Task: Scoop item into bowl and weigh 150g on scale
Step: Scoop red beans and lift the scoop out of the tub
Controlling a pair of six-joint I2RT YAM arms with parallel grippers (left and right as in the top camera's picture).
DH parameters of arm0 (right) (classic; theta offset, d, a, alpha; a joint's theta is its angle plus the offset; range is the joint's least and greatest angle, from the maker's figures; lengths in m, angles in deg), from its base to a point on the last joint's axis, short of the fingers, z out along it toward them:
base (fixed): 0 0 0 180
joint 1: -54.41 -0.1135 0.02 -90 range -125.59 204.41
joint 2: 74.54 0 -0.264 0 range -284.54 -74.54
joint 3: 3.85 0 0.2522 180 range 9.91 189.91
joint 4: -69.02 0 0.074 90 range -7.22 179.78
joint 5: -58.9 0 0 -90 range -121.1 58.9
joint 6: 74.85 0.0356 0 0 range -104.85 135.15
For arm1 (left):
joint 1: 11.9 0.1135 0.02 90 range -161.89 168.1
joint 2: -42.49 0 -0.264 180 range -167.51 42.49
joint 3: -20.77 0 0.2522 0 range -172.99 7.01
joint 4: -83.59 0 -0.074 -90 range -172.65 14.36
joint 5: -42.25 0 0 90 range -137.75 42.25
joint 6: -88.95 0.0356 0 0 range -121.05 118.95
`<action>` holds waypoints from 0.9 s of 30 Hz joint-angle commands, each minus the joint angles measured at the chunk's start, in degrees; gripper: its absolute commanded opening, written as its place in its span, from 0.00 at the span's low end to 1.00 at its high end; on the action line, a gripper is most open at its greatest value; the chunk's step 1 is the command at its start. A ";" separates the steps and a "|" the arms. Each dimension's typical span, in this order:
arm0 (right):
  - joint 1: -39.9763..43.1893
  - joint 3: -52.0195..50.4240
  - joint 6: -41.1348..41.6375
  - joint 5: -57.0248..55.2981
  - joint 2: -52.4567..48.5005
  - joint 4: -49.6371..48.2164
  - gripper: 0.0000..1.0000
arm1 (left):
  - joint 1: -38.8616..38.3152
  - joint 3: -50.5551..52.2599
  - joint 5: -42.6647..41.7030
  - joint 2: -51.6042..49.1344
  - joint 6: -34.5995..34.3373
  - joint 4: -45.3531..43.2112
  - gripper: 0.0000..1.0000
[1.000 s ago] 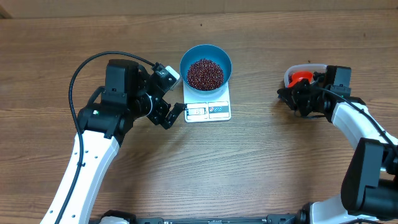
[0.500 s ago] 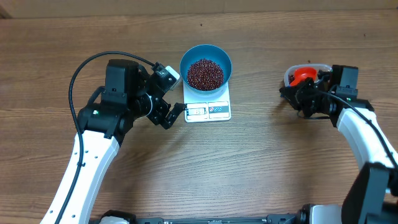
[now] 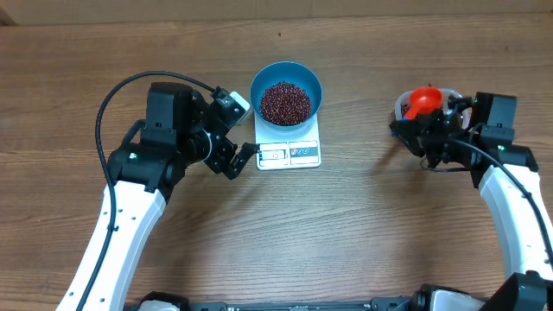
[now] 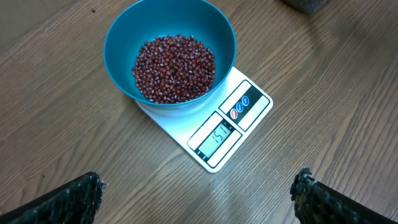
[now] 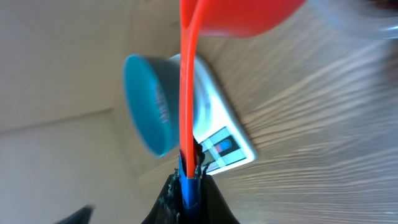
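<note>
Up the middle of the table (image 3: 363, 242): left gripper (image 4: 196, 202) sits just beside the scale (image 4: 255, 96), fingers spread wide, empty. My guess is it's parked so its camera sees the readout. Well off to the right, right gripper (image 5: 186, 186) is clenched on the scoop (image 3: 422, 100) handle. Scale carries the bowl (image 4: 124, 37), beans (image 4: 174, 68) heaped inside for weighing. Scoop cup hangs over the tub (image 3: 400, 110), probably for a refill. Tub mostly hidden, scoop contents unseen. The display (image 4: 217, 135) starts 15, last digit unreadable.
</note>
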 commanded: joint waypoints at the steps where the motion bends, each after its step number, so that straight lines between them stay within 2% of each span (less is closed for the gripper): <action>1: 1.40 3.91 0.33 9.20 1.01 -2.49 0.04 | 0.57 -0.17 -0.15 -0.11 -0.37 -0.04 0.99; 5: 4.96 3.89 7.89 14.75 0.07 -4.81 0.03 | 0.57 -0.20 -0.15 -0.11 -0.37 -0.04 1.00; 9: 8.04 3.89 7.65 23.56 -3.19 -4.87 0.04 | 0.57 -0.20 -0.15 -0.11 -0.37 -0.04 0.99; 14: 8.68 3.89 -4.94 33.05 -8.35 -5.68 0.04 | 0.57 -0.17 -0.15 -0.11 -0.37 -0.04 1.00; 22: 5.70 5.03 -9.16 22.67 -9.44 -5.49 0.04 | 0.57 -0.17 -0.15 -0.11 -0.37 -0.04 0.99; 25: 4.35 8.63 -11.65 18.51 -9.44 -1.64 0.04 | 0.57 -0.17 -0.15 -0.11 -0.39 -0.04 0.99; 27: 3.37 13.07 -14.84 12.76 -9.44 5.11 0.04 | 0.57 -0.17 -0.15 -0.11 -0.39 -0.07 1.00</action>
